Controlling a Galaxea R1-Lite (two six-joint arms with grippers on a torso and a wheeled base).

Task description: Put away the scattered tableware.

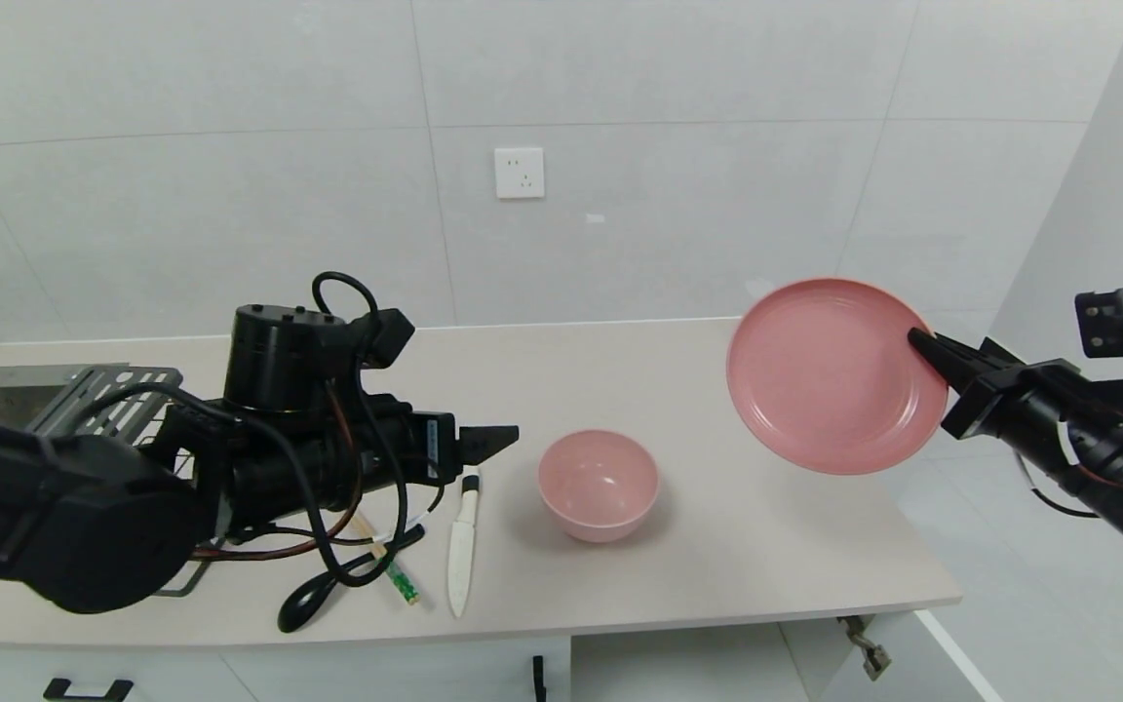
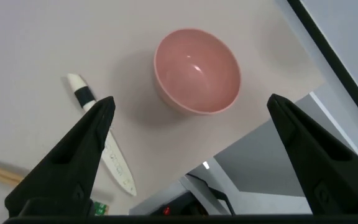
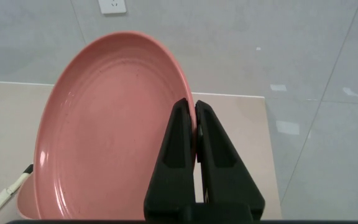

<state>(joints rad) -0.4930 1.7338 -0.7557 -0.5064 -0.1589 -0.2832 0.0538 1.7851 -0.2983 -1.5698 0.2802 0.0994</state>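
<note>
1. plate (image 1: 825, 375) clamped by its rim in fingers of right gripper (image 1: 917, 338), tilted over bench (image 1: 766, 546) end.
2. left gripper (image 1: 501, 435) fingers wide apart, empty, near bowl (image 1: 599, 485).
3. likely step: stowing plate; next needs steady carry.

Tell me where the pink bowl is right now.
In the head view the pink bowl sits on the counter, right of the white knife; the right gripper holds the pink plate up farther right.
</note>
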